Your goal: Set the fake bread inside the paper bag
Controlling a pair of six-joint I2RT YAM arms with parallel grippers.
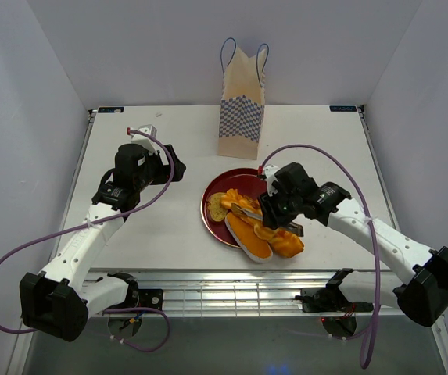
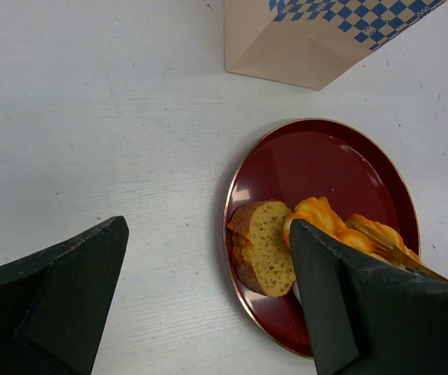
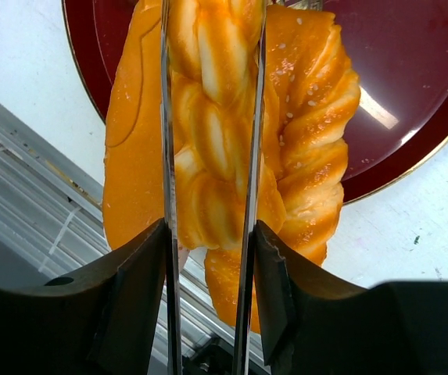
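Right gripper is down over the plate, its fingers holding metal tongs whose thin arms run over the braid. The fingers sit tight against the tongs with no gap that I can see, so I log it as clamped on the tongs. The tongs lie lengthwise over the braid, I judge because the loaf is long and glossy and a hold across one end could let it swing or slip. I cannot tell whether the loaf is lifted yet; it lies over the other pieces.

Left gripper hangs above the table, just beside the plate's left rim — spread wide, nothing in it. My guess is that it waits there to stay out of the right arm's path to the bag.

Containers:
- Plate: dark red and holding all the bread I can see. A cut slice lies at its left side. An oval roll and a seeded twist lie against either side of the braid, and both overhang the near rim onto the table.
- Bag: upright behind the plate, well apart from the right gripper, mouth up and handles raised. I cannot see inside it from any view.

Judgement: only the tongs in hand, no bread bagged as far as I can see. The bag mouth is narrow, so the braid likely must go in end first.
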